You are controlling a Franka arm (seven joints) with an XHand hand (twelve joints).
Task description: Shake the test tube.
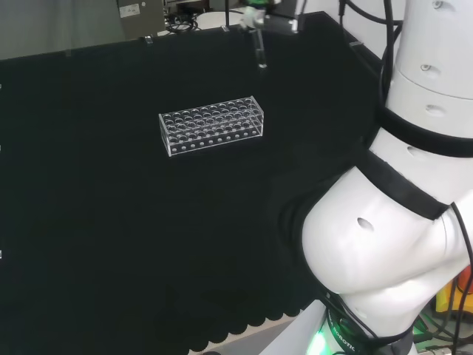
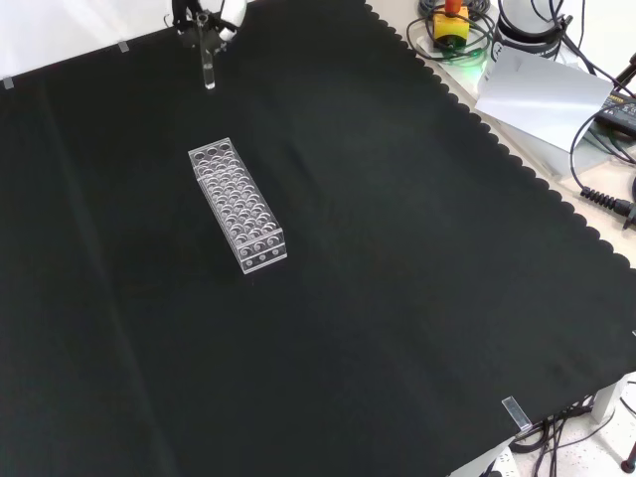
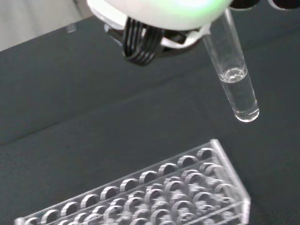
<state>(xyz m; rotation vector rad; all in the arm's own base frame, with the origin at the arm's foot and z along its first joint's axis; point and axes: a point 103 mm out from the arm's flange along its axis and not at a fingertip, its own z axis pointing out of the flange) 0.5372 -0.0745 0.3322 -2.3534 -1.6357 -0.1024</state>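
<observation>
1. The fingers [image 2: 189, 17] sit at the very top left of the front view, and they look pinched on the top end of the test tube [image 2: 208, 66]. In the head view the hand [image 1: 253, 16] is tiny at the top centre of the frame, so the exact wrap of the fingers is hard to make out there.
2. The tube hangs down from the hand, roughly upright with a slight tilt, rounded end at the bottom. It's up in the air, clear of everything else.
3. The wrist view gets close on it: clear glass, with a small amount of clear liquid in the bottom part and the surface line plain to see. A blurry white bit of the hand and some black cables cover its top end.
4. Below the tube and apart from it is the clear plastic rack [image 2: 237, 205], a long block with rows of round holes. It's standing on the desk [image 2: 397, 298], which has a black cloth over it.
5. In the head view the rack is left of centre in the upper half. In the front view it runs diagonally in the upper left, below the tube.
6. The big white arm [image 1: 399, 207] takes up the right side of the head view.
</observation>
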